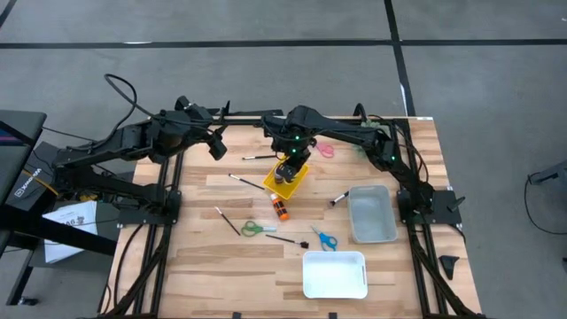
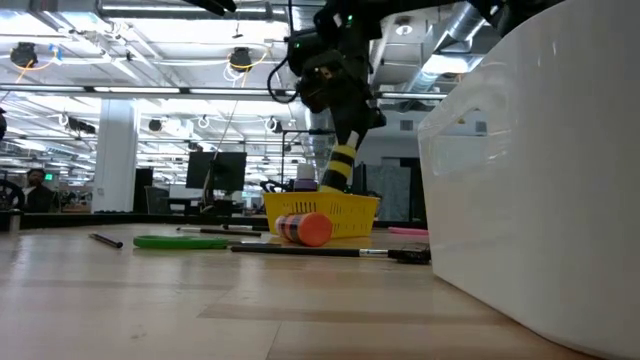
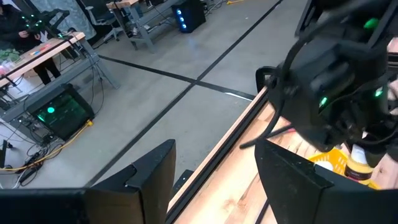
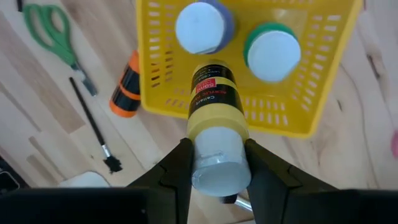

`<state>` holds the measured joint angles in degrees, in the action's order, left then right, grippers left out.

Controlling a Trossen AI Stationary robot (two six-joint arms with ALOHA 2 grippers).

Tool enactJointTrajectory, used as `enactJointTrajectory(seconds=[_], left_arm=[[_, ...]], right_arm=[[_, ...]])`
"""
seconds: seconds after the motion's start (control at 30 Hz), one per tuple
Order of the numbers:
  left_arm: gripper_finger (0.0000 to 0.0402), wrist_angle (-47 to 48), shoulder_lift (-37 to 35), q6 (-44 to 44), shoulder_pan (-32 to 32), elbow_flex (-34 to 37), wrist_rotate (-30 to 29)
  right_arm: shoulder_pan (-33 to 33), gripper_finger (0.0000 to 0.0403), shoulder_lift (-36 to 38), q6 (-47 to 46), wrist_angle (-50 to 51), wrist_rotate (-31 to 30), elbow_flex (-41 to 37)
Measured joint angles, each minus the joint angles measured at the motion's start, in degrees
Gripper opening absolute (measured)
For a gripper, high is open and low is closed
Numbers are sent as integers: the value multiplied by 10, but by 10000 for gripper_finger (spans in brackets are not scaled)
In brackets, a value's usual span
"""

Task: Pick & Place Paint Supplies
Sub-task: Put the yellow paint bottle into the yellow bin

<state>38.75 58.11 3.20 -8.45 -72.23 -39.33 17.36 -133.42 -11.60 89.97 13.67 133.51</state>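
The right hand (image 4: 217, 165) pinches a small yellow paint bottle with a white cap (image 4: 214, 124) between its two dark fingers. It holds the bottle over the little yellow plastic basket (image 1: 290, 180), which sits near the middle of the light wooden surface (image 1: 204, 257). In the basket stand a purple bottle with a white cap (image 4: 204, 26) and a green bottle with a white cap (image 4: 272, 53), side by side. An orange paint bottle (image 1: 280, 208) lies on its side just beside the basket. A thin brush with a dark handle (image 4: 93, 127) lies near it, next to green-handled scissors (image 1: 258, 229). More thin brushes (image 1: 244, 182) lie apart on the wood. A grey plastic tub (image 1: 372, 214) and a white plastic tub (image 1: 334, 275) sit nearer the right arm. The left hand (image 3: 211, 180) hangs over the far edge of the surface, its fingers spread with nothing between them.
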Motion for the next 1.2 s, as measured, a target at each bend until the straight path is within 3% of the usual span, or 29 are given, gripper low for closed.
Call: enactJointTrajectory(seconds=[0.37, 0.7, 1.2], left_arm=[[208, 2, 0, 9, 0, 0, -2], [208, 3, 0, 9, 0, 0, -1], [208, 3, 0, 9, 0, 0, 1]], right_arm=[[13, 110, 0, 18, 3, 0, -87], [25, 110, 0, 34, -5, -32, -89], [28, 123, 0, 45, -9, -28, -89]])
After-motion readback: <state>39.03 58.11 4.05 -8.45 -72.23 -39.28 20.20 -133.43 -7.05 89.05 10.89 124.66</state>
